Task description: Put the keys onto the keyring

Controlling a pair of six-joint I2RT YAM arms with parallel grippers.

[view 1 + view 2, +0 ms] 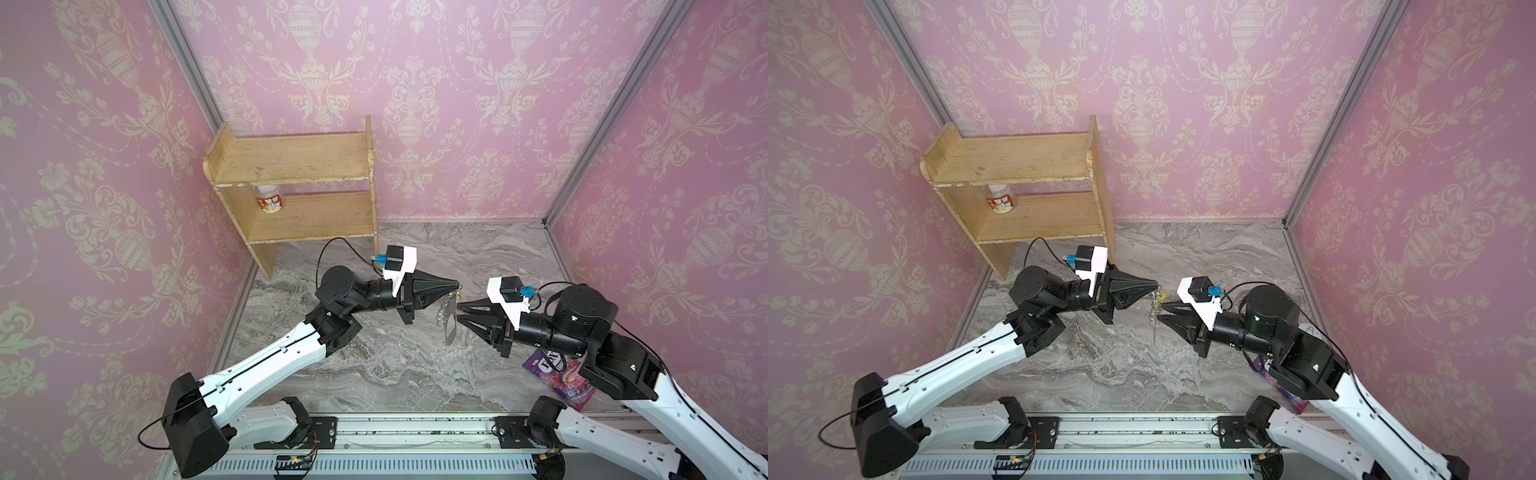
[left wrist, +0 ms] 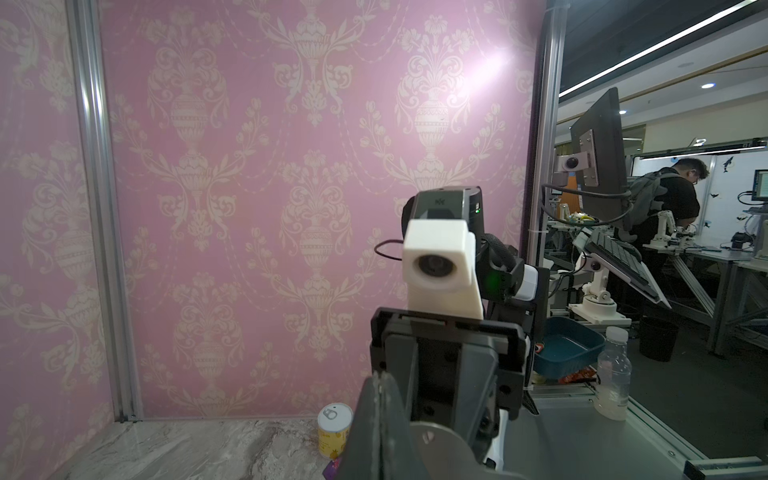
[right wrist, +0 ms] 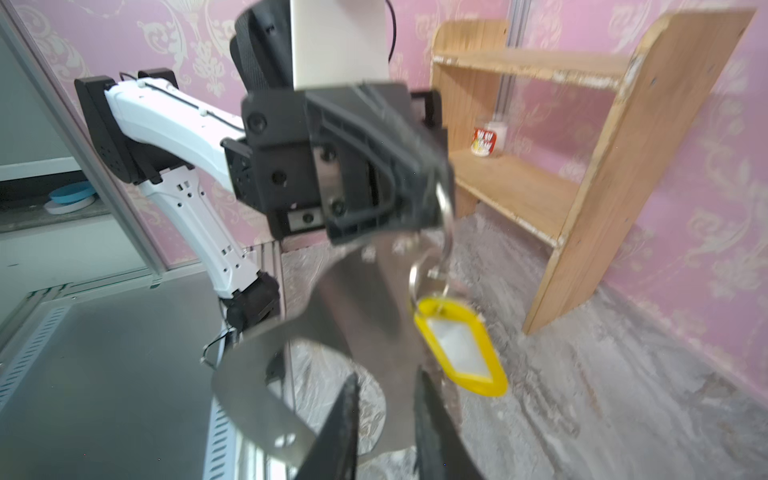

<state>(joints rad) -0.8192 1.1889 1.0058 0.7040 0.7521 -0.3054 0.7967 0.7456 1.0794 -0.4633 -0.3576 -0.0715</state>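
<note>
The left pincer (image 1: 457, 286) is shut tight on the top of the keyring (image 1: 451, 328) and holds it up in the air over the grey worktop (image 1: 395, 374). The keyring is a flat grey plate with a big oval hole, and it hangs straight down from the pincer. In a top view it looks very thin, because it is seen from its edge (image 1: 1155, 328).

The right wrist view shows it close up. The keys (image 3: 461, 349), with the yellow tag and its pale window, hang from the small silver rings at the top of the keyring (image 3: 357, 299), just under the tip of the left pincer (image 3: 432, 199). The picture is a bit blurry there, so the thin silver key itself is hard to see.

The right pincer (image 1: 459, 311) points at the keyring from the other side. Its 2 fingers are apart and hold nothing. The yellow tag hangs just beside them.

A wooden shelf (image 1: 299, 166) stands in the back corner with a small jar (image 1: 270, 199) on it. A purple packet (image 1: 557, 374) lies under the right arm.
</note>
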